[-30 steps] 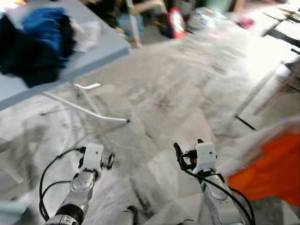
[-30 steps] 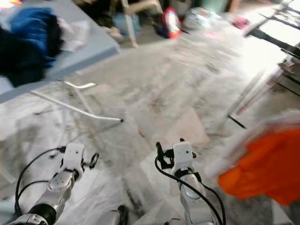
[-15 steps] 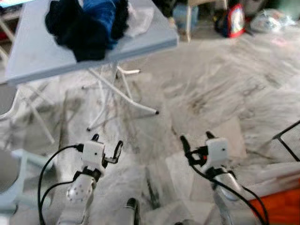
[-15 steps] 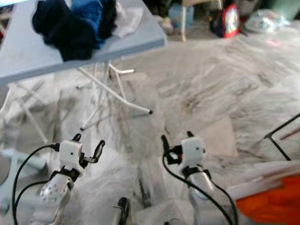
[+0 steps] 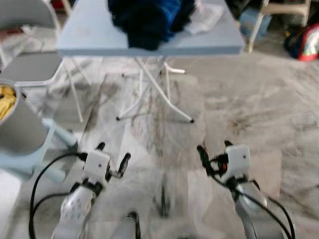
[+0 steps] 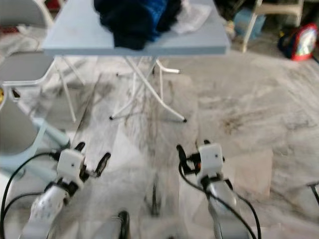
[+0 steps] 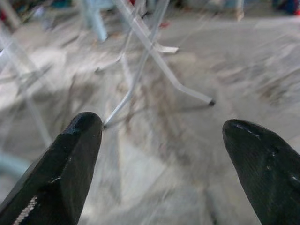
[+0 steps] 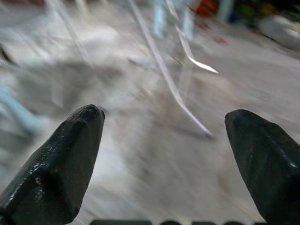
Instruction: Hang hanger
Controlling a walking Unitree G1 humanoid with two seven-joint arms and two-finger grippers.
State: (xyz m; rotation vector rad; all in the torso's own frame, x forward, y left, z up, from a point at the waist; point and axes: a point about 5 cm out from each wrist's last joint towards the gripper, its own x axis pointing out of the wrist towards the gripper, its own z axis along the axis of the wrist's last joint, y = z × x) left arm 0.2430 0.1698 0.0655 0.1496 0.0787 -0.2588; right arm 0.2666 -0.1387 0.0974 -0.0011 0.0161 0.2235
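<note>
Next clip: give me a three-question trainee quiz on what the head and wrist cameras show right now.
1. True or false: the left end effector is shut on a hanger.
2. Multiple choice: the dark blue clothes pile lies on (A) the floor, (B) the folding table, (C) the grey chair.
3. Fill in: both end effectors hang above the marble ____.

Key
1. False: both its fingers stand apart with nothing between them, as do those of the right end effector.
2. B.
3. floor.
</note>
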